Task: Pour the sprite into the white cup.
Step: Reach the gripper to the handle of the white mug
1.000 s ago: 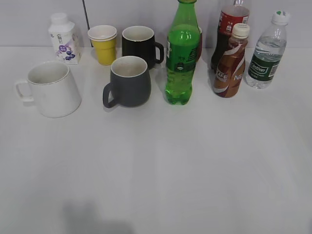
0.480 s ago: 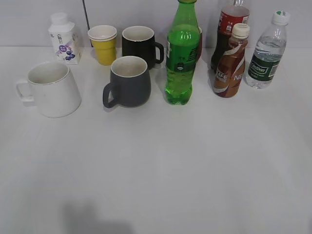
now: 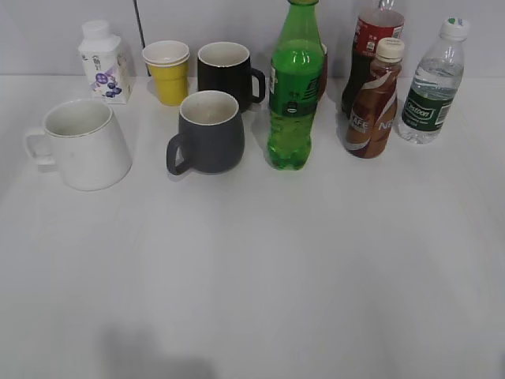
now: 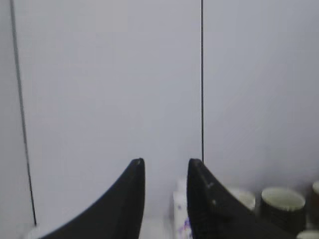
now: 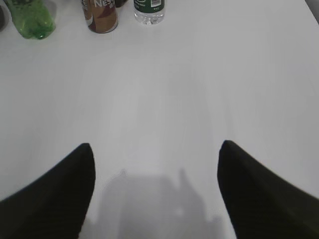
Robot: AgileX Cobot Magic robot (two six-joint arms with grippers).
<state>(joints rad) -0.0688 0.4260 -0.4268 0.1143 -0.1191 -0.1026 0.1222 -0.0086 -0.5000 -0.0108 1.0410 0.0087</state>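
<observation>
The sprite [image 3: 292,95], a tall green bottle with a dark label, stands upright at the back centre of the white table [image 3: 260,260]. Its base also shows at the top left of the right wrist view [image 5: 29,20]. The white cup [image 3: 83,144], a large mug with its handle to the left, stands upright at the left. Neither gripper shows in the exterior view. My left gripper [image 4: 166,164] is slightly open and empty, held up facing the wall. My right gripper [image 5: 155,149] is wide open and empty above bare table, well short of the bottles.
A dark grey mug [image 3: 207,133], a black mug [image 3: 226,71] and a yellow cup [image 3: 167,73] stand between the white cup and the sprite, and a small milk carton [image 3: 104,61] stands behind the white cup. A cola bottle [image 3: 377,35], a coffee bottle [image 3: 375,106] and a water bottle [image 3: 430,83] stand to the right.
</observation>
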